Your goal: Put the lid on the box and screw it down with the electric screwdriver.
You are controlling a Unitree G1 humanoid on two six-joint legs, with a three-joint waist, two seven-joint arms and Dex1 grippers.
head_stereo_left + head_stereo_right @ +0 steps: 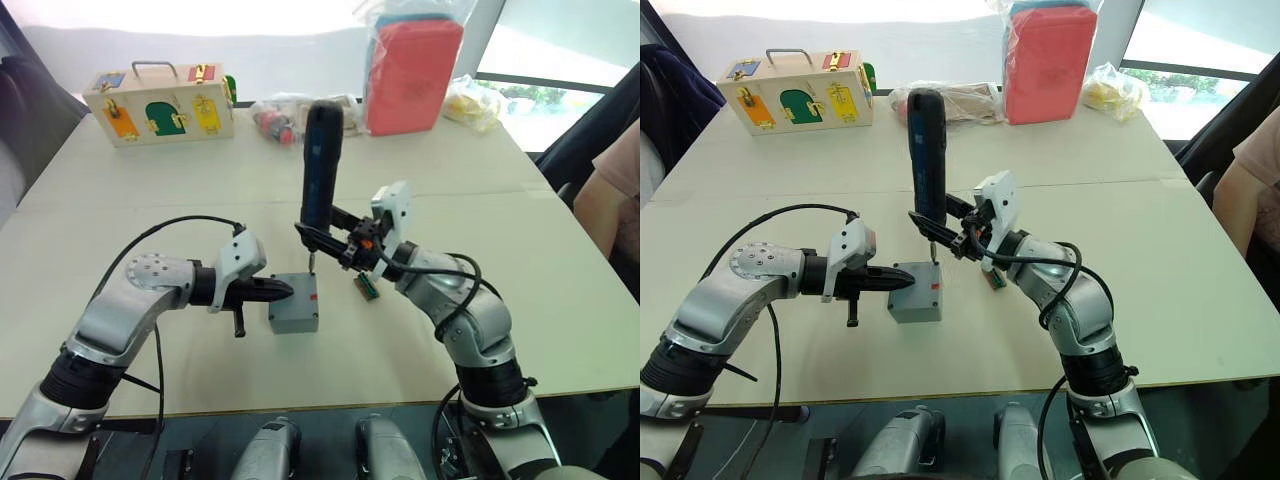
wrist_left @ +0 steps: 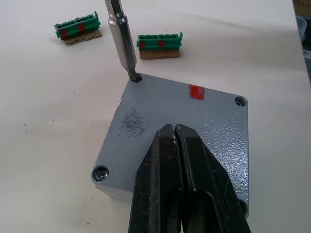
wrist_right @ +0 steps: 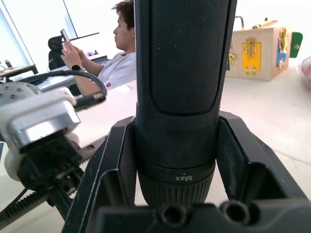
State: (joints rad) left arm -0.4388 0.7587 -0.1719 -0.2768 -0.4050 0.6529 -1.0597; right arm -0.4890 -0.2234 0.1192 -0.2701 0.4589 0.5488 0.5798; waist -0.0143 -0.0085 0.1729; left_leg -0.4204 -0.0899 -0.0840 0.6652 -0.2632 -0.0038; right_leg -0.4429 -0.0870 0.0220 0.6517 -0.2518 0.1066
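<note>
Under the left end effector [image 2: 175,141] sits the lid [image 2: 194,121].

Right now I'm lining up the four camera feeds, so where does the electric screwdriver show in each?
Left eye: electric screwdriver upright at centre, bit at the lid's far corner.
Right eye: upright, left of centre.
Left wrist: only its metal bit, in a corner screw hole.
Right wrist: black barrel between the right gripper fingers.
Shared landmark in the first three: the lid's red mark.

Looks like office/lab space tbh. Big beige table [image 1: 560,300] by bright window [image 1: 560,60], wooden case [image 1: 160,105] w/ coloured doors, bagged stuff [image 1: 412,70], 2 green connector bits [image 2: 159,42], person [image 3: 114,58] seated at desk in background.
</note>
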